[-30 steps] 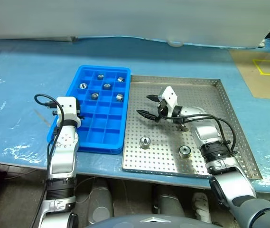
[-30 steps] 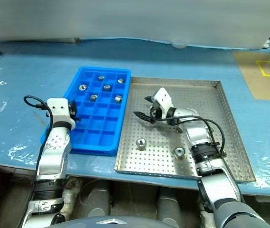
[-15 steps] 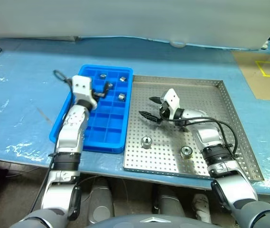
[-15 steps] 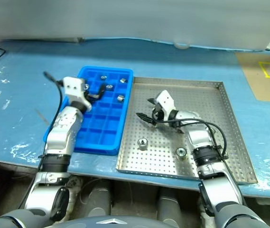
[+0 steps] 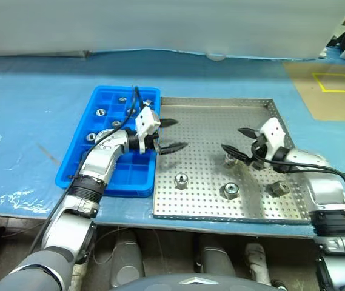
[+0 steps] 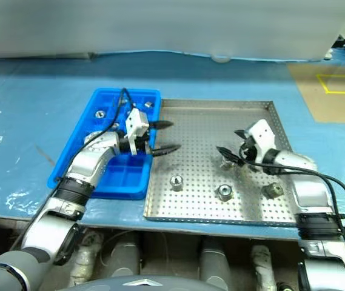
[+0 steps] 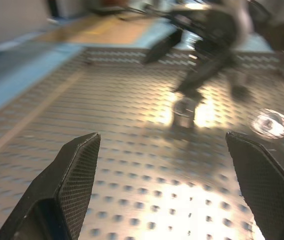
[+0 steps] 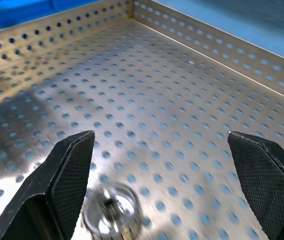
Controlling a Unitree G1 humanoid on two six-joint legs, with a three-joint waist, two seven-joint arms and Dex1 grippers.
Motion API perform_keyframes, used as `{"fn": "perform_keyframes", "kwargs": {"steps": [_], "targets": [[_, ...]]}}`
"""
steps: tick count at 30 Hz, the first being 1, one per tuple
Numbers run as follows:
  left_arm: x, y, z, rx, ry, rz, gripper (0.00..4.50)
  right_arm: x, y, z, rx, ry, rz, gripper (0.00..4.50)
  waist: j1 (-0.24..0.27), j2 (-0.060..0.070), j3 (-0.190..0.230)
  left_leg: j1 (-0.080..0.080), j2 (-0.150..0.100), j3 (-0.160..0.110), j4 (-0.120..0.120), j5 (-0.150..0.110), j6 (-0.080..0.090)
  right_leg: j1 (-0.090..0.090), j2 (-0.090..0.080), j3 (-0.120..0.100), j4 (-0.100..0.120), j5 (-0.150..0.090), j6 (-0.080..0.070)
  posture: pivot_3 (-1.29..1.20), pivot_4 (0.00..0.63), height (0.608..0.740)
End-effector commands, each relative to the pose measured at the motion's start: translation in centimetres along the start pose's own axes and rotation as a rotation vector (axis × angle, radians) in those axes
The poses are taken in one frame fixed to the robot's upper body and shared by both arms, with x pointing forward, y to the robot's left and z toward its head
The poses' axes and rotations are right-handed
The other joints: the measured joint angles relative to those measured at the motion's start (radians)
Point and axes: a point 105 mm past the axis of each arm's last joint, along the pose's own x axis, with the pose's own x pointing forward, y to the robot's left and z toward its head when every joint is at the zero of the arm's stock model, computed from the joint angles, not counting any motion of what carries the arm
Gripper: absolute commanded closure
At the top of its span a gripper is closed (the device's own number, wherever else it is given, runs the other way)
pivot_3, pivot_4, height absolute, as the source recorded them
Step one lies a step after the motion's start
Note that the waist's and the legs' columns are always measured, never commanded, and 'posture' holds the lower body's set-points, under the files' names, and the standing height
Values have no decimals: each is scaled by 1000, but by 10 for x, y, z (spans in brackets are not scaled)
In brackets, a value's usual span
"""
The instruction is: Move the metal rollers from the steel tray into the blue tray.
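The steel tray (image 5: 293,209) holds several metal rollers, among them one (image 5: 181,180) near its front left, one (image 5: 229,191) at the front middle and one (image 5: 276,188) further right. The blue tray (image 5: 75,163) lies against its left side with several rollers (image 5: 99,112) in its far compartments. My left gripper (image 5: 172,134) is open and empty, pointing right over the steel tray's left edge. My right gripper (image 5: 234,139) is open and empty, pointing left above a roller (image 5: 230,159). That roller (image 8: 111,216) lies just below the right fingers (image 8: 74,160).
The trays rest on a blue plastic-covered table (image 5: 26,121). A brown board with yellow tape (image 5: 336,91) lies at the far right. In the left wrist view the right gripper (image 7: 201,45) hangs across the tray, with a roller (image 7: 269,123) beside it.
My left gripper swung from the blue tray's left side across to the steel tray's left edge and opened. My right gripper drew back to the right, staying open. The camera shifted too.
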Motion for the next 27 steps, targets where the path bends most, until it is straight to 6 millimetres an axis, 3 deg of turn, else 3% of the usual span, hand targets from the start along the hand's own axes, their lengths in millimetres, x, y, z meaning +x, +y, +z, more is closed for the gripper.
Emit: {"fn": "perform_keyframes", "kwargs": {"steps": [1, 12, 15, 20, 22, 27], "targets": [[4, -15, -2, 51, 78, -181, 227, -10, -5, 15, -22, -50, -42, 0, -11, 0, 0, 0, 0, 1, 0, 0, 0, 0, 0, 1, 0, 0, 0, -236, 150, 740], [12, -43, -56, 70, 465, -505, 227, -6, 4, 7, -16, -24, -47, 0, -24, 3, -3, 6, -2, 4, 0, -1, 1, 3, 0, 7, 0, 1, 1, -248, 150, 740], [10, -51, -64, 52, 521, -570, 840, -4, 2, 6, -19, -21, -54, 0, -34, 4, -3, 11, -2, 5, -1, -1, 1, 6, 0, 8, -1, 1, 2, -245, 150, 740], [5, -51, -73, 72, 606, -597, 2435, 3, 1, 10, -30, -37, -58, 0, -45, 6, -5, 16, -2, 5, -2, -1, 1, 12, 0, 8, -3, -4, 9, -223, 150, 740], [9, -40, -69, 111, 589, -530, 2838, 7, 1, 12, -34, -45, -54, 0, -46, 6, -5, 17, -2, 5, -2, -1, 1, 12, 0, 8, -3, -4, 9, -223, 150, 740], [27, -5, -28, 72, 357, -240, 2831, 23, 8, 19, -35, -71, 1, 0, -43, 6, -5, 15, -2, 5, 0, -1, 1, 12, 0, 8, -2, -4, 9, -201, 150, 740]]}}
